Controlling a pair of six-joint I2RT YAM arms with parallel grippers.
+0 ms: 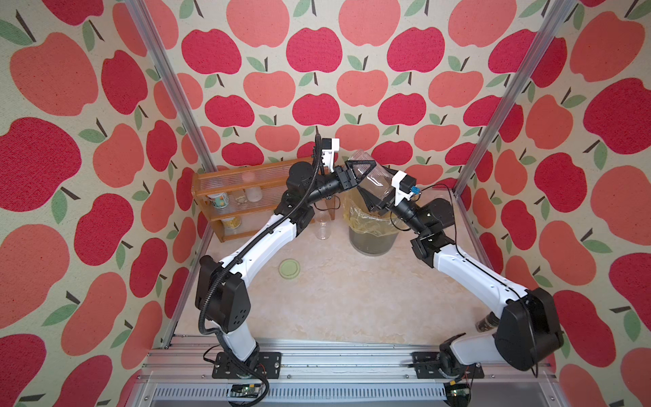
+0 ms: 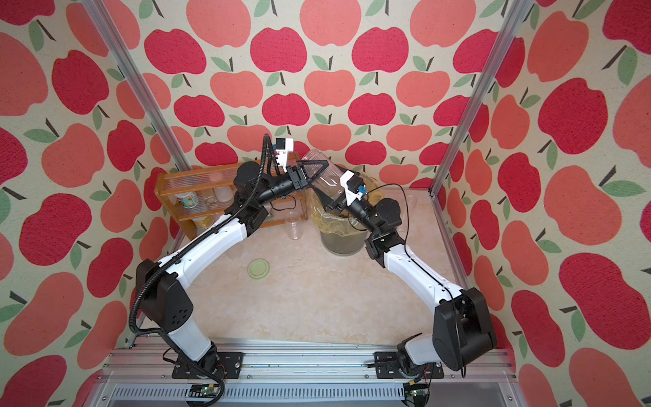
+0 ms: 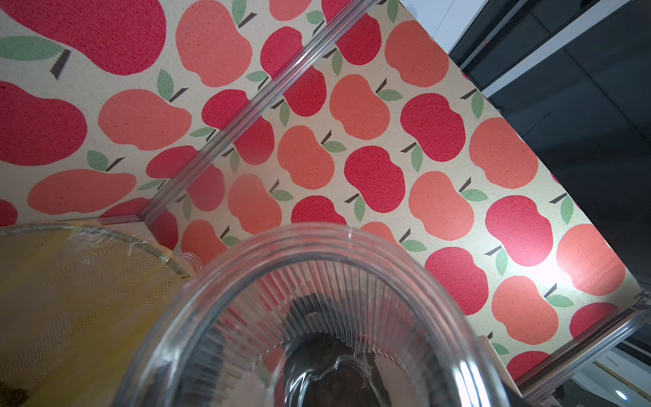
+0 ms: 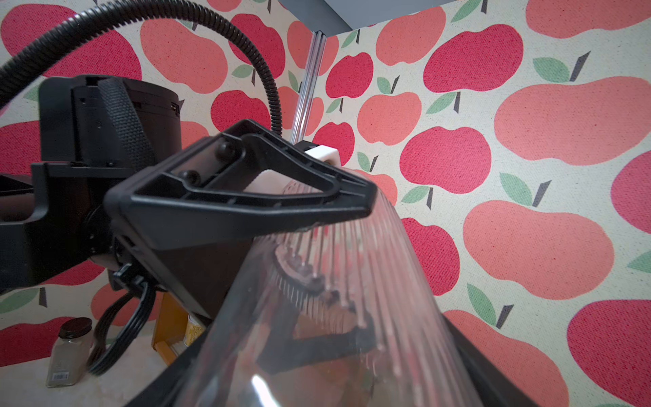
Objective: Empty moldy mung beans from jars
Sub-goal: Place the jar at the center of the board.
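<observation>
A clear ribbed glass jar hangs tilted above the bag-lined bin, and I see no mung beans inside it. My right gripper is shut on its lower part. My left gripper straddles the jar from the left. One of its black fingers lies against the ribbed wall. The other shows only through the glass, so its contact is unclear. The bin's wall is plain grey mesh below the bag. A tall, slim, empty clear jar stands on the table left of the bin.
The pale green lid lies flat on the table in front. A wooden rack with tubs stands at the back left. A small jar with a dark brown cap stands on the table. The yellow bag drapes over the bin's rim.
</observation>
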